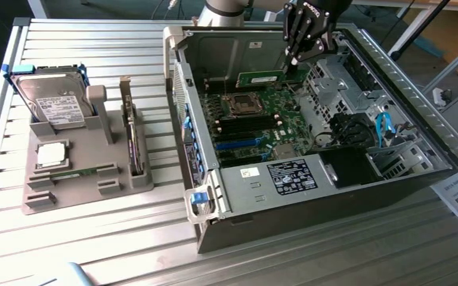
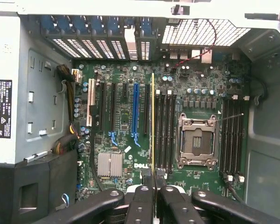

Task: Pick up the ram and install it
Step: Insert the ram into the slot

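My black gripper, fingers nearly closed, pinches the thin green ram stick; it runs parallel to the memory slots beside the silver processor socket.

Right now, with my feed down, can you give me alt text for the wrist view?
The black pincer grips the thin green ram stick, seen edge-on, over the green motherboard inside the open grey metal computer case. The stick runs parallel to the long black memory slots beside the empty silver processor socket.
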`<state>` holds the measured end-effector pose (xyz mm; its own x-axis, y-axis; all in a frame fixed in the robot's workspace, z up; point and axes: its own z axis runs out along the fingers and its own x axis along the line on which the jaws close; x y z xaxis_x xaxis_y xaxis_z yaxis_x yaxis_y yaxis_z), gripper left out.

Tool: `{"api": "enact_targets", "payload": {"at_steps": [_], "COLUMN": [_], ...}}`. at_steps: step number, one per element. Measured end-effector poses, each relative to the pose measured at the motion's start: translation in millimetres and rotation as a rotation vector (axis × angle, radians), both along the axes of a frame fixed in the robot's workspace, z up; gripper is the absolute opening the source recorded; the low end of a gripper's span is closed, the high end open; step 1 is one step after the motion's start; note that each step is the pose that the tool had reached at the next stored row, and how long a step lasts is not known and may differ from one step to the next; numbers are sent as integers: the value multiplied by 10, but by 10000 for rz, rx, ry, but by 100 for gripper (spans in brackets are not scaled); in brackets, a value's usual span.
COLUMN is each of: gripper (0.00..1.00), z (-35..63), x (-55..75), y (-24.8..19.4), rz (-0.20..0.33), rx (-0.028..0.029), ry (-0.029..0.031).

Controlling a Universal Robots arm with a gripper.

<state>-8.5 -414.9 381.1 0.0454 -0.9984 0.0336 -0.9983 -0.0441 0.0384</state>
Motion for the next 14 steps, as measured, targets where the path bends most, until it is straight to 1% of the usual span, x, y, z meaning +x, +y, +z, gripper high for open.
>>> {"api": "enact_targets", "payload": {"at_steps": [4, 9, 14], "gripper": [12, 12, 12], "z": [-21, -42, -52], "x": [0, 0, 0], "y": [0, 0, 0], "rz": [-61, -270, -302], "rx": [-1, -1, 0], "ry": [0, 0, 0]}}
